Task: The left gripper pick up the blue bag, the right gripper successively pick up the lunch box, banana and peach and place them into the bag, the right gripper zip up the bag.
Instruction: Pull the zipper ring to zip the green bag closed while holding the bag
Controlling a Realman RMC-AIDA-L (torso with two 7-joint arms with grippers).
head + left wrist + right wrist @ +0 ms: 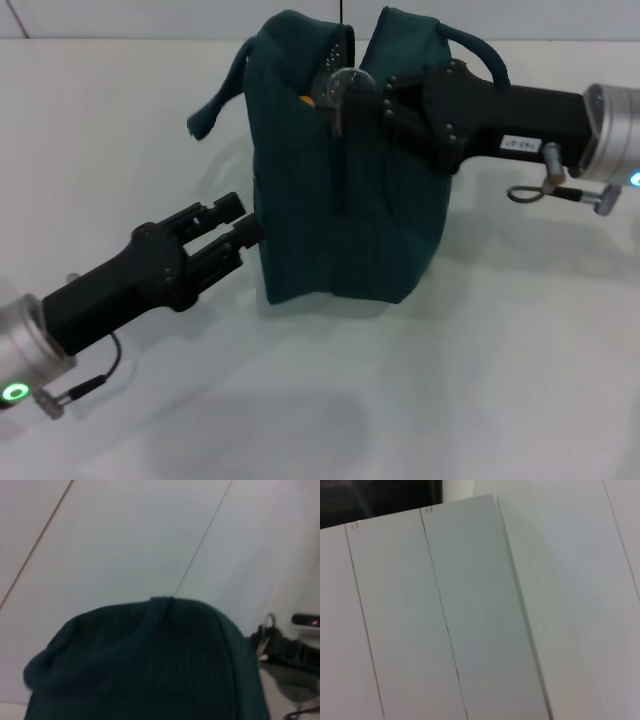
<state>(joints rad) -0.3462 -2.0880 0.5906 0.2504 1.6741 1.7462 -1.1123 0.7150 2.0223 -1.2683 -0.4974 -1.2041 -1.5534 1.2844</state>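
The blue bag (345, 170) stands upright on the white table (500, 380), its top parted, with a clear lid-like shape and a spot of yellow showing just inside the opening. That is probably the lunch box and banana already in, though the view into the mouth is too poor to be sure.

The right gripper (385, 100) reaches in level with the top of the bag, fingertips at the opening close to the zip line. Its fingers are closed on something, but whether on the zip pull or the fabric near it, I cannot tell. The left gripper (240, 228) sits low against the side of the bag, fingers slightly apart and touching or almost touching the fabric, not visibly clamped on anything.

Judging by this, the step in hand is either the last drop into the bag or the start of zipping. To zip well, the right gripper should pinch the pull tab firmly and draw it along the line of the zip, not upward, while the left gripper braces the bag's side so it does not slide or fold. Contents must sit below the teeth first, or the slider could jam on the lid
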